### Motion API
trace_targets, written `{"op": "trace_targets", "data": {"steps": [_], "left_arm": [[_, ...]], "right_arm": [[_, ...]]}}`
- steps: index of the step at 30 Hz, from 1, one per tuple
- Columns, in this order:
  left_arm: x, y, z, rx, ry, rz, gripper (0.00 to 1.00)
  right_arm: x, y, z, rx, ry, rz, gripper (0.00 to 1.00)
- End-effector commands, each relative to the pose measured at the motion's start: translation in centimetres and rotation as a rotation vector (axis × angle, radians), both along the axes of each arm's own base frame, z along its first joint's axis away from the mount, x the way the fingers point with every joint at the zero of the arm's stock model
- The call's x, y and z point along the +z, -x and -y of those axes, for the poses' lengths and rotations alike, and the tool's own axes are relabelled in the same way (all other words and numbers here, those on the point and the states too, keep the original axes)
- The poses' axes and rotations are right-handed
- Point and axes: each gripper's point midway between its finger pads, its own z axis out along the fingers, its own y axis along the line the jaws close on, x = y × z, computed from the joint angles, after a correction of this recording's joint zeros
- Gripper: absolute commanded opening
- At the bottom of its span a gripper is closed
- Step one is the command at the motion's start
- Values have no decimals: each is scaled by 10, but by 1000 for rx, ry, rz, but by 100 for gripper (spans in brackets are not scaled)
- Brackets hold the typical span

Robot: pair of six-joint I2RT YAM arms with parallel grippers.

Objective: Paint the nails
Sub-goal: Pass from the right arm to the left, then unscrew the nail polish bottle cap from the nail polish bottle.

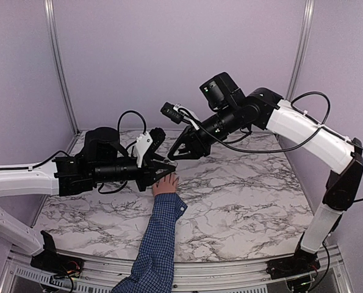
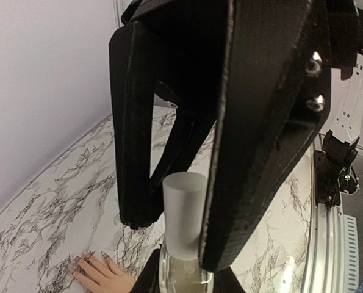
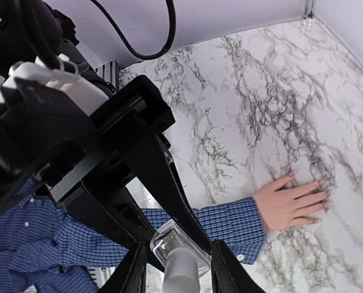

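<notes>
Nearest, at the front rail (image 1: pixel 230 271) of the table (image 1: pixel 248 201): both arm bases, clipped by the bottom edge of the overhead view. Between them, a blue checked sleeve (image 1: pixel 160 235), entering from that same edge, the wearer out of frame. Ends in a small light-skinned hand (image 1: pixel 166 184), palm down on the marble near the table's middle, fingers spread. Shows the nails (image 3: pixel 323 196) only as tiny pale tips at the finger ends, resting on the marble; too small and soft to read any colour. From overhead, fingertips hard to separate from the dark fingers of the left gripper (image 2: pixel 180 241).

Just above and beyond the fingertips, a clear glass bottle (image 3: pixel 169 239) held in the air. Left gripper pressed together on it, pinching the glass; exact line of contact masked by its own black fingers in the left wrist view. Frosted cap (image 2: pixel 184 201) pointing toward the right gripper (image 3: pixel 180 278). Right gripper slightly spread, one fingertip on each side of the cap, a slim gap showing on both sides; tips in sight near the bottom of its own view.

Farther out, broad bare marble right of the hand up to the right wall (image 1: pixel 343 61), a narrower stretch toward the left wall (image 1: pixel 16 73), mostly under the left arm. Behind both grippers, a strip of marble up to the back wall (image 1: pixel 169 55), metal posts (image 1: pixel 58 61) in the rear corners.
</notes>
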Motion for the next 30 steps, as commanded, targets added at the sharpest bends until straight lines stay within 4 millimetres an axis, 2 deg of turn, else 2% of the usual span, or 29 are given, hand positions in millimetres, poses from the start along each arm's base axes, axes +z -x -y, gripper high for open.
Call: {"op": "trace_targets", "data": {"steps": [1,6,13,23,30], "left_arm": [[45,-15,-5,101,160,64,0],[64,-31,-16,223,246,58,0],[75,-45,-18,299,292,56,0],[78,-58,-13,352,305,41,0],[79,-63,-13,371,303,48,0]], "right_arm": [[37,-22,-7,-113,-136,23,39],[65,-47,-9,-294,-244,12,43],[78,-70,-1,-472,-315,5,41],[71,-81,-7,-537,-326,-45,40],[67,-84,-11,-540,-320,-56,34]]}}
